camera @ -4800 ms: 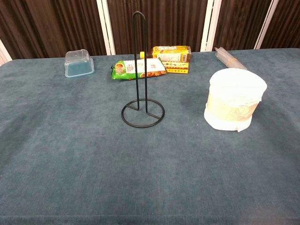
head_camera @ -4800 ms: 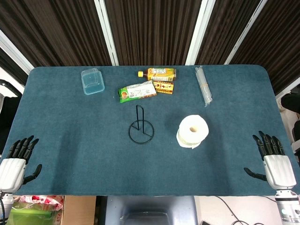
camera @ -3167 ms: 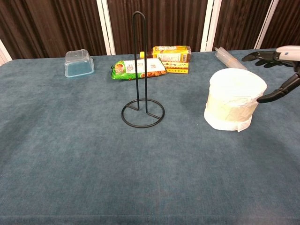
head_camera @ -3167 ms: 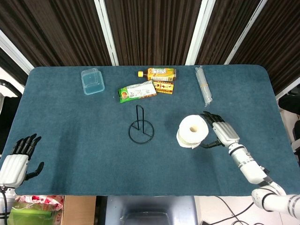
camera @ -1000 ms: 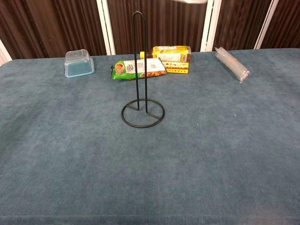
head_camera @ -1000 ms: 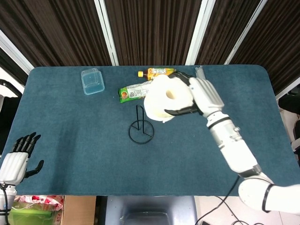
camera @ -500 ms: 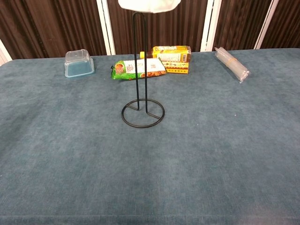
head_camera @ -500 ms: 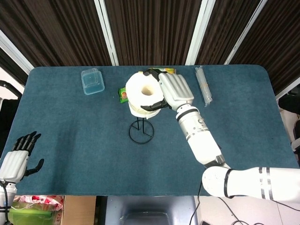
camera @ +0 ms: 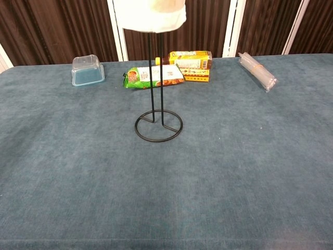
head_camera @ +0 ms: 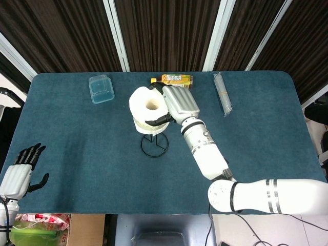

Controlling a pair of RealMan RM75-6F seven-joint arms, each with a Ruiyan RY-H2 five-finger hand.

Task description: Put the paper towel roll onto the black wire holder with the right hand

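My right hand [head_camera: 179,104] grips the white paper towel roll [head_camera: 146,110] from its right side and holds it high over the black wire holder [head_camera: 155,145]. In the chest view the roll's lower part [camera: 150,15] sits at the top edge, with the upright rod of the black wire holder [camera: 158,124] running up into it; the rod's top is hidden behind the roll. The hand itself is out of the chest view. My left hand [head_camera: 20,171] rests at the table's front left corner, fingers spread, holding nothing.
Along the far side of the blue table [head_camera: 77,133] lie a clear plastic box [head_camera: 101,88], a green snack pack [camera: 154,76], an orange bottle [head_camera: 176,78] and box [camera: 197,76], and a sleeve of clear cups [head_camera: 223,94].
The right hand has carried the roll up and left. In the chest view only the lower part of the roll shows, and it now covers the top of the holder's rod. The left hand is still.
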